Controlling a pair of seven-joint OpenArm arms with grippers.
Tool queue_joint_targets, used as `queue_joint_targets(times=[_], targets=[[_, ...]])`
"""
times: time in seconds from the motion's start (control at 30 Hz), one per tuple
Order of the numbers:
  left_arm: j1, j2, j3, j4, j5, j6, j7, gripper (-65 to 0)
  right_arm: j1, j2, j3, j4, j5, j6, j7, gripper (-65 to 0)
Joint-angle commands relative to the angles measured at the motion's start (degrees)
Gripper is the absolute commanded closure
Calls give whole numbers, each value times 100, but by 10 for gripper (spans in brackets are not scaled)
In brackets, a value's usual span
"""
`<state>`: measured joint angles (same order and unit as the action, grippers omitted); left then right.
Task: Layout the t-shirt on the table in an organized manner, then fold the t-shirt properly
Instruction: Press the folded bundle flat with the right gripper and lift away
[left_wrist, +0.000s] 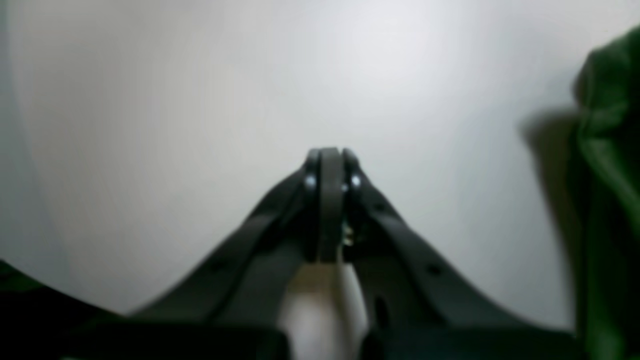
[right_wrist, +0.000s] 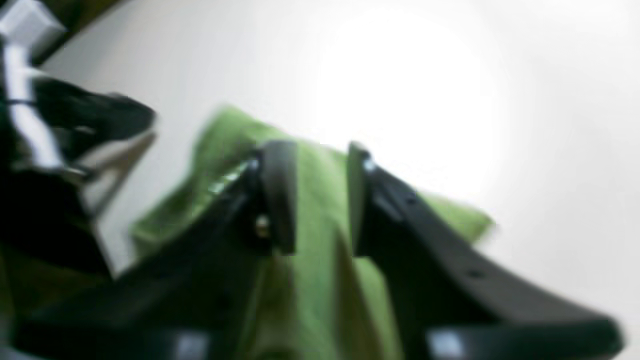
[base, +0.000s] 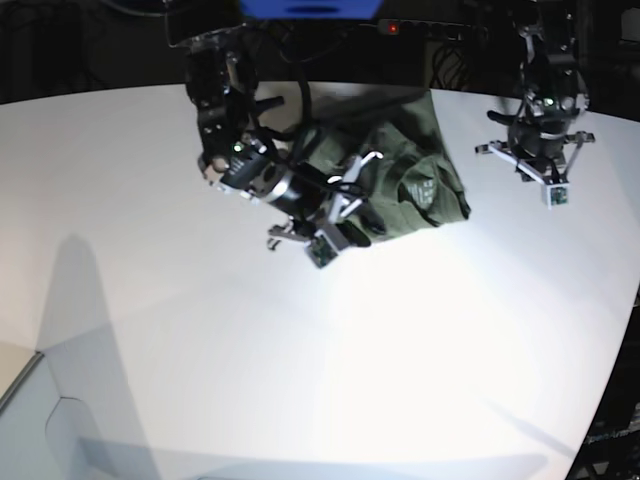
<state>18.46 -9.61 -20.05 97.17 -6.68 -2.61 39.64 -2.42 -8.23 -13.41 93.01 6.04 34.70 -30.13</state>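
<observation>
The right gripper (right_wrist: 315, 195) straddled a ridge of the crumpled t-shirt (base: 405, 175), jaws spread; pinch deep before lifting (left gripper (left_wrist: 330, 160) pressed together, idle).

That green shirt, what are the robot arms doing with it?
The t-shirt lies crumpled in a heap on the white table, not yet spread out. The right gripper is down at the shirt with its jaws apart and cloth between them. The left gripper is shut, holds nothing, and hangs off to the side.
</observation>
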Motion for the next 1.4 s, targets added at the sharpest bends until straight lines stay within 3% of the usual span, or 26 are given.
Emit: queue_joint_targets(times=[0.0,0.13,0.27,0.57,0.73,0.9,1.03,1.2,1.37], targets=[[-39,-46,-21,187,13,19,-91,0,-27,-8,27,110,112,42,160,-88],[-57,-46,-21,363,13,19,-91,0,-387,10,44,66,121,42,160,-12],[-66,-46,-30,363,13,19,-91,0,-660,-17,-52,57,121,42,169,-12],[-13,-37,-30,574,13,19,-91,0,-624,256,-1503,-945,103,42,257,-11],[57,-37,-30,714,4,19,-91,0,-624,265,-1547,-1033,112,42,688,-11],[93,16,-30,714,-233,19,-91,-7,-642,511,-1512,-347,112,42,740,-11],[321,-72,-65,802,-1007,19,-100,-112,-642,748,-1503,215,112,34,705,-12],[699,-169,-276,1189,-2018,19,-82,-305,-730,942,-1169,611,121,34,679,-60],[1200,-151,-628,1426,-3249,19,-82,-323,-888,942,-580,848,121,34,679,-124]])
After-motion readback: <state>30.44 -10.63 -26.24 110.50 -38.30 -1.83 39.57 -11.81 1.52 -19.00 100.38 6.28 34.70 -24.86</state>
